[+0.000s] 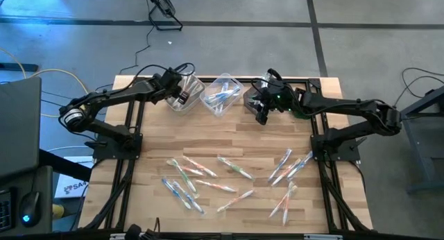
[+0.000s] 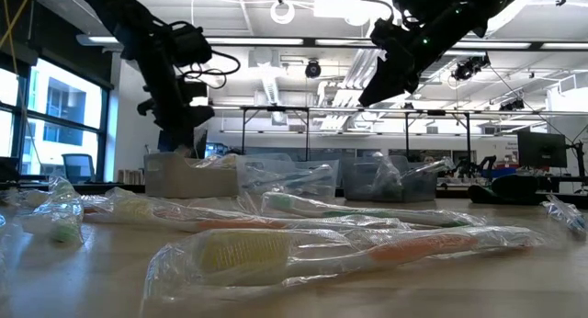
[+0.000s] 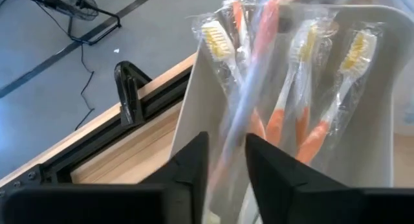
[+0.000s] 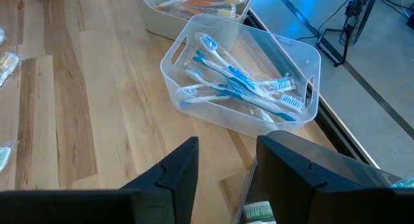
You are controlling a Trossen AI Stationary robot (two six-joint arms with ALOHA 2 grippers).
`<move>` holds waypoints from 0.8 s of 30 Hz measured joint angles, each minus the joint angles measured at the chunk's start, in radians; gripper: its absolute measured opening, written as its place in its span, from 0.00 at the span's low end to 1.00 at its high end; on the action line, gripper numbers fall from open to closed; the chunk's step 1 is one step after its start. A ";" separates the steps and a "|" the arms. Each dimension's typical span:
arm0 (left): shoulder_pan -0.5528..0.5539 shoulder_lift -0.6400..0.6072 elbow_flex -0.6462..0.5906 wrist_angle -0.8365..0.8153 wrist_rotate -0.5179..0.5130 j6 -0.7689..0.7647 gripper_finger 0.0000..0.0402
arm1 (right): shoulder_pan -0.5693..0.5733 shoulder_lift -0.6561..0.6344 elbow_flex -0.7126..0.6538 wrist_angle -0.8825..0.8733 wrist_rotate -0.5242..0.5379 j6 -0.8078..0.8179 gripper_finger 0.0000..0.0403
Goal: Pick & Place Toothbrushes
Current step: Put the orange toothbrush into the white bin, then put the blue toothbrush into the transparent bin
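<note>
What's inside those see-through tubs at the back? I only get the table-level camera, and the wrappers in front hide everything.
Observer: The middle clear plastic bin holds only blue-handled toothbrushes.
Operator: And the paler tub beside it?
Observer: That white plastic bin holds orange-handled toothbrushes, and the left gripper hangs right over it.
Operator: Are the loose ones in front all in one heap?
Observer: No. From above, the loose wrapped toothbrushes lie scattered in two groups on the near half of the wooden table.
</note>
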 joint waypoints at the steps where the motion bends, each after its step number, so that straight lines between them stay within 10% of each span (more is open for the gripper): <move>1: 0.000 0.000 0.000 0.001 0.002 0.001 0.27 | 0.000 0.000 0.000 0.000 0.000 0.000 0.37; 24: 0.000 0.000 0.066 0.062 0.018 0.004 0.41 | 0.000 0.000 0.000 0.000 0.000 0.000 0.37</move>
